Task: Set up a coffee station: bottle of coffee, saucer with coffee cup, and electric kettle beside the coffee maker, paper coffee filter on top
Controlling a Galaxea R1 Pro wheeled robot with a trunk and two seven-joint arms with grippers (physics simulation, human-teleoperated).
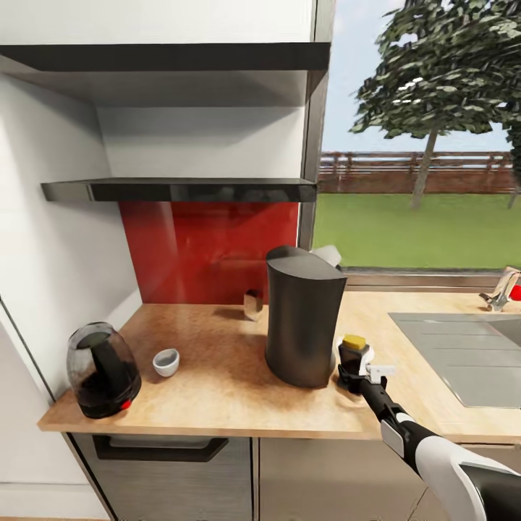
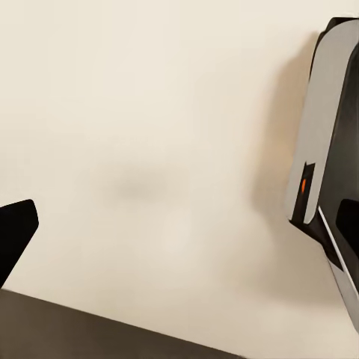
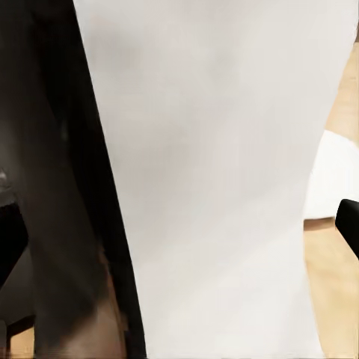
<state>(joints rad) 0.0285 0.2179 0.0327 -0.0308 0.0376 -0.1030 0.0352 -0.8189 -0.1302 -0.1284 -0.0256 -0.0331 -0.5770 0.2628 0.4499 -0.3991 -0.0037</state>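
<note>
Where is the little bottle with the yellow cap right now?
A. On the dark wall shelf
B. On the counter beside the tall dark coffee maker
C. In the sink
B: the bottle of coffee stands by the coffee maker, between the right gripper fingers.

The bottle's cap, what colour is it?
Yellow-gold. The bottle of coffee shows its cap best in the head view, beside the coffee maker.

The electric kettle (image 1: 103, 370) and coffee cup (image 1: 166, 362) sit left of the coffee maker (image 1: 302, 315), perhaps the paper coffee filter (image 1: 328, 255) behind.
</note>
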